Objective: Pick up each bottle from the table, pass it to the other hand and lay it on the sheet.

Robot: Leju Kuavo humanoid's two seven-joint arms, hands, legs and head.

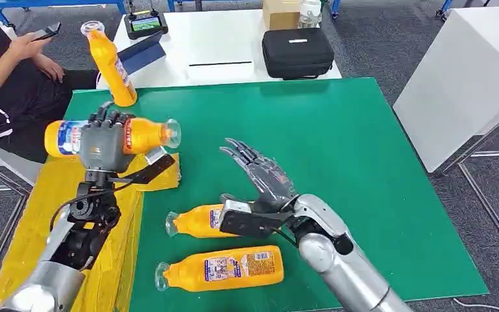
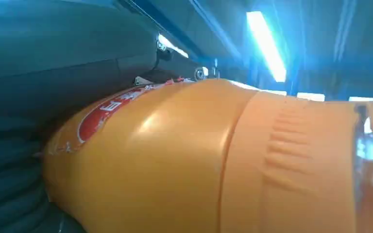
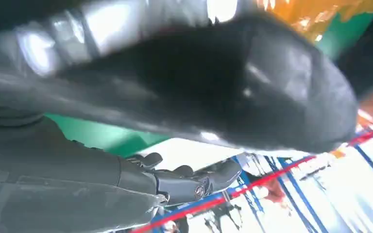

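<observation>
Left hand (image 1: 101, 144) grips bottle (image 1: 148, 134) | right hand (image 1: 263, 174) spread, empty | green bench (image 1: 338, 162) beneath | yellow sheet (image 1: 29, 214) under left arm

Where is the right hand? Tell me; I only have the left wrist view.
Observer: The right hand is open, fingers spread, above the green mat, apart from the held bottle in the left hand.
Operator: Count the bottles on the mat.
Observer: Three: the far lying bottle and the near lying bottle by the right arm, and the standing bottle at the far left corner.
Operator: Locate the sheet.
Observer: The yellow sheet lies under the left arm.
</observation>
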